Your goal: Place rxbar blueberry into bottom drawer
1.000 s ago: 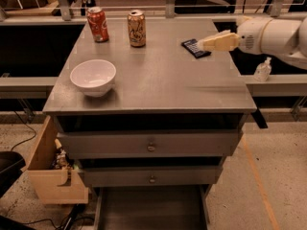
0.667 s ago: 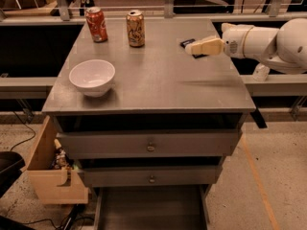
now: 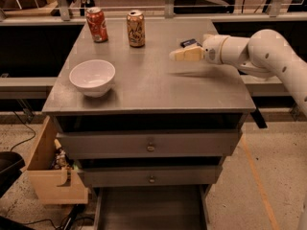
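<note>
Reaching further left than before with the gripper point(image 3: 174, 56) over the desk point(image 3: 144, 87), passing the rxbar blueberry point(image 3: 190, 42); needing recentring; cannot tell jaws' state

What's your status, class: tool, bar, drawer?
Tool above tabletop, right side. Rxbar blueberry just behind tool, not in drawer. Bottom drawer open. Bowl, cans well left.

Gripper point(image 3: 178, 56) hanging over cabinet top point(image 3: 144, 87), right side; rxbar blueberry point(image 3: 190, 42) apparently lying just behind it; bottom drawer point(image 3: 148, 212) sitting below.
</note>
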Controlling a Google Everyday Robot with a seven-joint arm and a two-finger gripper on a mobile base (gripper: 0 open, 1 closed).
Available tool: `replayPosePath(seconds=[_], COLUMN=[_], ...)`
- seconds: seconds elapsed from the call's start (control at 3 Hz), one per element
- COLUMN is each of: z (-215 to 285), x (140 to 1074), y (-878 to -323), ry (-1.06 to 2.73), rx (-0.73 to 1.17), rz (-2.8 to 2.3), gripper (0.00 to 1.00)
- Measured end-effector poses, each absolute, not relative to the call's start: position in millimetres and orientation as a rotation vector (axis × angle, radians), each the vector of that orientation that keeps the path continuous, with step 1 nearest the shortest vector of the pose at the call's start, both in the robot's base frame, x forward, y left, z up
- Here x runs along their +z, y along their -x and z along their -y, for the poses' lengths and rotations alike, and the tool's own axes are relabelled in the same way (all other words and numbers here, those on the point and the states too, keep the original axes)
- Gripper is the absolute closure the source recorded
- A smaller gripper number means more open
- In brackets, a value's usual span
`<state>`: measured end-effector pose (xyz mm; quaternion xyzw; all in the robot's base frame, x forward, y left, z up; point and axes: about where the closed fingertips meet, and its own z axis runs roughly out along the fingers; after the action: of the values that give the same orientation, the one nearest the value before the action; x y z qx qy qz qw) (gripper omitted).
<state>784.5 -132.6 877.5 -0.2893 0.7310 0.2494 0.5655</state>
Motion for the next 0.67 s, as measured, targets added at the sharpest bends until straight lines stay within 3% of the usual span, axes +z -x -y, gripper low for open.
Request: replayPosePath(seconds=[0.67], z=[162.9], x=[866.6], y=[-815.3], ry=[0.708], rx=[0.468], rz=[-1.770], gripper=[0.00])
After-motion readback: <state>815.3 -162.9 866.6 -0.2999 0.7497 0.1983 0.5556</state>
